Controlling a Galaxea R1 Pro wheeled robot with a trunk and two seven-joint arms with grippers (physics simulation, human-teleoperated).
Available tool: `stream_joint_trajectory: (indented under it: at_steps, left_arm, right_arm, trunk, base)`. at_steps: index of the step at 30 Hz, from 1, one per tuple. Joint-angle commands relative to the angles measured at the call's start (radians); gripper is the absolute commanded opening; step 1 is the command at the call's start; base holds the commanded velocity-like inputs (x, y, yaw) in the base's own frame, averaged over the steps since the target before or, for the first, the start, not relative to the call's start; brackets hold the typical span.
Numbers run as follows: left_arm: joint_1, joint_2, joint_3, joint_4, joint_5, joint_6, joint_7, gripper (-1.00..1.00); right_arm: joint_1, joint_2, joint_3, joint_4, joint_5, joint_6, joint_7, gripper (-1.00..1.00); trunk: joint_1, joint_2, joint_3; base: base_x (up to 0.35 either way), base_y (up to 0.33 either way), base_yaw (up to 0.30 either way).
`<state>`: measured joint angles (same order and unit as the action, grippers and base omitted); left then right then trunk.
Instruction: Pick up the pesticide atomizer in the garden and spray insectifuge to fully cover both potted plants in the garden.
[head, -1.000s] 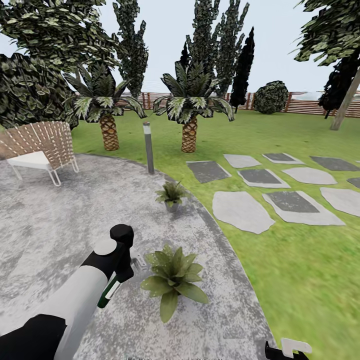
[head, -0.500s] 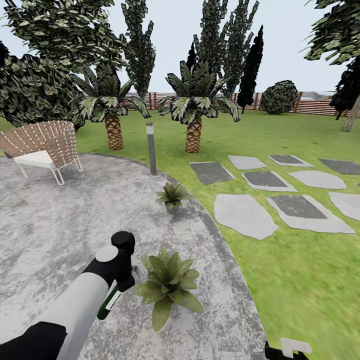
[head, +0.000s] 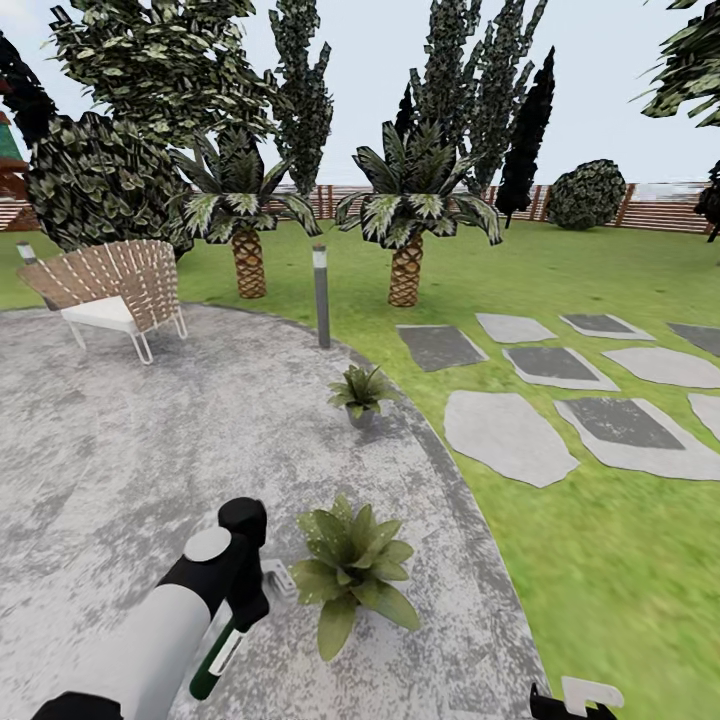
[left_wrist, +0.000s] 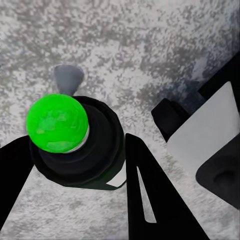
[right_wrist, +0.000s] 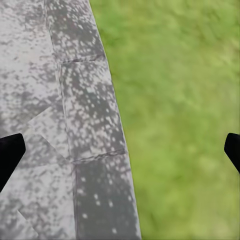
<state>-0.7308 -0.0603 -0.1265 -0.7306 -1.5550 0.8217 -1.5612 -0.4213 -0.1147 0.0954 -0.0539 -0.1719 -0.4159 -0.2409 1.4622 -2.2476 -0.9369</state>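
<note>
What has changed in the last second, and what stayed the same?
The camera turned left, so the whole scene slid right; the plants did not move. The left end effector sank slightly in the picture, still holding the pesticide atomizer beside the near potted plant. The far potted plant is unchanged.

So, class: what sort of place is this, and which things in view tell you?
A simulated back garden: green lawn with stepping stones, a round paved patio holding a wicker chair, and a slatted fence behind.

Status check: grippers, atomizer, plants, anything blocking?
Left gripper shut on atomizer. Right gripper open, empty. Near potted plant beside atomizer; far potted plant beyond. Nothing between.
</note>
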Motion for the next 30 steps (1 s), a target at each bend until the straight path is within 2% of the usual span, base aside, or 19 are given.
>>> stream_joint_trajectory:
  at_steps: [1, 5, 7, 9, 13, 21, 25, 27, 30]
  left_arm:
    - [-0.003, -0.002, 0.0, -0.002, -0.007, 0.011, -0.01, -1.0]
    - [-0.009, -0.007, 0.036, -0.003, -0.005, 0.013, -0.01, -1.0]
    - [-0.012, 0.002, 0.082, -0.003, -0.006, 0.012, -0.01, -1.0]
    - [-0.013, 0.005, 0.102, -0.003, -0.008, 0.01, -0.01, -1.0]
    - [-0.007, 0.002, 0.107, -0.002, -0.017, 0.006, -0.01, -1.0]
    - [0.002, -0.004, 0.111, 0.012, -0.011, 0.003, 0.015, -1.0]
    - [0.005, 0.01, 0.113, 0.01, -0.016, 0.0, 0.019, -1.0]
    - [0.019, 0.043, 0.114, 0.002, -0.013, -0.004, 0.028, -1.0]
    - [0.022, 0.056, 0.113, 0.008, -0.01, -0.006, 0.062, -1.0]
  right_arm:
    - [-0.001, 0.0, 0.009, 0.001, -0.009, -0.003, -0.002, 1.0]
    - [-0.001, -0.001, 0.009, 0.002, -0.009, -0.003, -0.001, 1.0]
    - [-0.001, -0.002, 0.009, 0.002, -0.009, -0.003, -0.001, 1.0]
    - [-0.001, -0.002, 0.009, 0.002, -0.009, -0.003, -0.001, 1.0]
    - [-0.001, -0.002, 0.009, 0.002, -0.009, -0.003, -0.001, 1.0]
    - [-0.001, -0.005, 0.009, 0.002, -0.009, -0.003, -0.001, 1.0]
    - [-0.001, -0.004, 0.009, 0.0, -0.009, -0.003, -0.001, 1.0]
    - [-0.001, -0.003, 0.009, 0.0, -0.009, -0.003, -0.001, 1.0]
    - [-0.001, -0.003, 0.009, 0.0, -0.009, -0.003, -0.001, 1.0]
  trunk:
    - [0.0, 0.0, -0.001]
    - [0.0, 0.0, -0.001]
    - [0.0, 0.0, -0.001]
    - [0.0, 0.0, -0.001]
    - [0.0, 0.0, -0.001]
    - [0.0, 0.0, -0.001]
    - [0.0, 0.0, -0.001]
    - [0.0, 0.0, -0.001]
    - [0.0, 0.0, -0.001]
  base:
    - [0.0, 0.0, 0.003]
    - [0.0, 0.0, 0.0]
    - [0.0, 0.0, 0.0]
    - [0.003, 0.0, 0.0]
    - [0.185, -0.039, 0.0]
    - [0.31, -0.002, 0.0]
    - [0.045, 0.0, 0.0]
    - [0.005, 0.0, 0.0]
    - [0.001, 0.0, 0.01]
